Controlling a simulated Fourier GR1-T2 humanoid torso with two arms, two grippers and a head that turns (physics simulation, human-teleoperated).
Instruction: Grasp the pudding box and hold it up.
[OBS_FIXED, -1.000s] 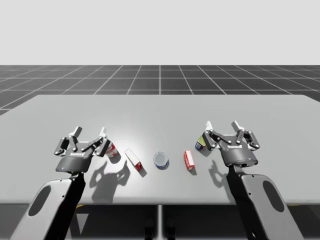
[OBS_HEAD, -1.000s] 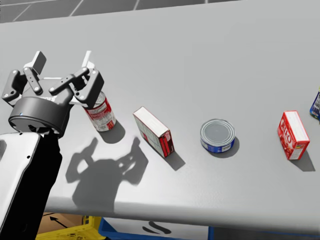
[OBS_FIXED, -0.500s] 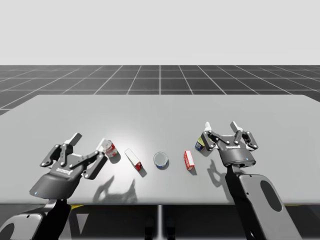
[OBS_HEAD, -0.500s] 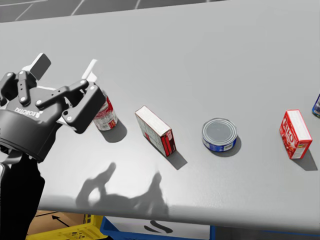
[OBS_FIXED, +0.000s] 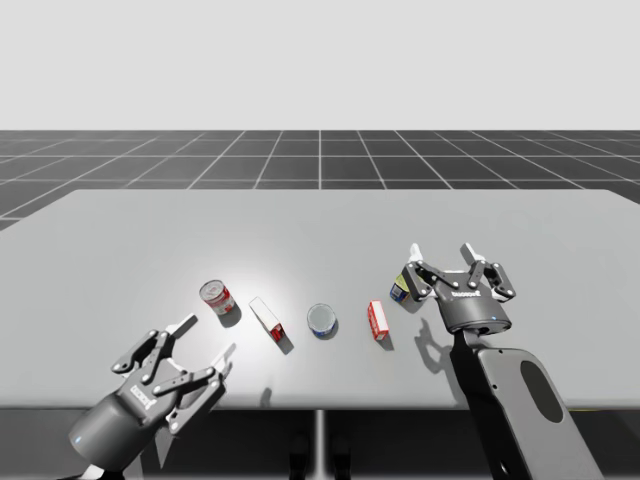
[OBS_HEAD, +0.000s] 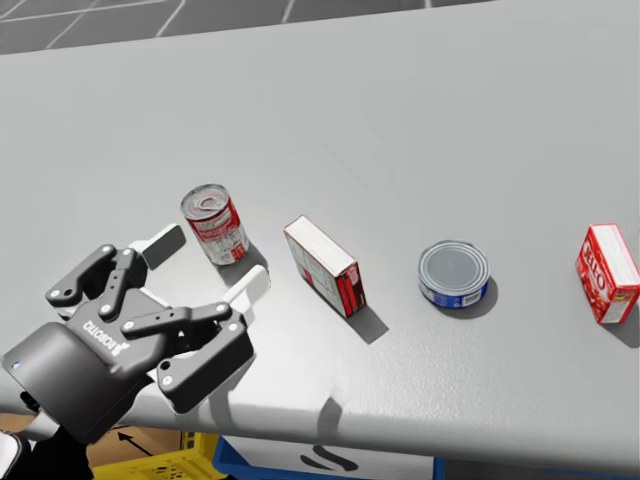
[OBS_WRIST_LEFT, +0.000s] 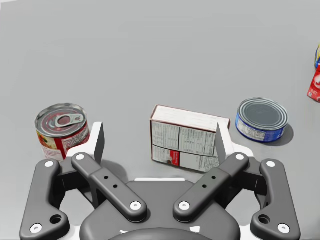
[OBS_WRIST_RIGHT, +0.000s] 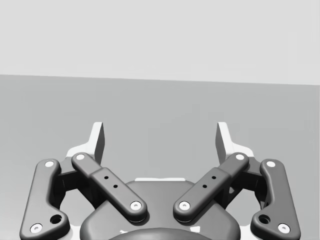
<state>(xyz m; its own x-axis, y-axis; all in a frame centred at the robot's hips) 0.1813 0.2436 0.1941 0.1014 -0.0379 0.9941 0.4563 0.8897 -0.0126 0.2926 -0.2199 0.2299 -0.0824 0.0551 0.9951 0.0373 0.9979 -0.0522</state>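
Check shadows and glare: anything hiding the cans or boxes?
High view: a bright patch on the table around the red can and the white and red box, neither washed out; the shadow of the right gripper falls on the table beside its arm. Head view: short soft shadows to each item's lower right, hiding nothing. Left wrist view: even light, no glare.

Tbl (OBS_FIXED: 320, 225) — red can (OBS_HEAD: 215, 223), white-red box (OBS_HEAD: 323, 265), blue tin (OBS_HEAD: 454, 272), red box (OBS_HEAD: 608, 272), blue-yellow can (OBS_FIXED: 398, 292)

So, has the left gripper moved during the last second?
Yes. In the high view my left gripper has pulled back from beside the red can toward the near edge of the table.
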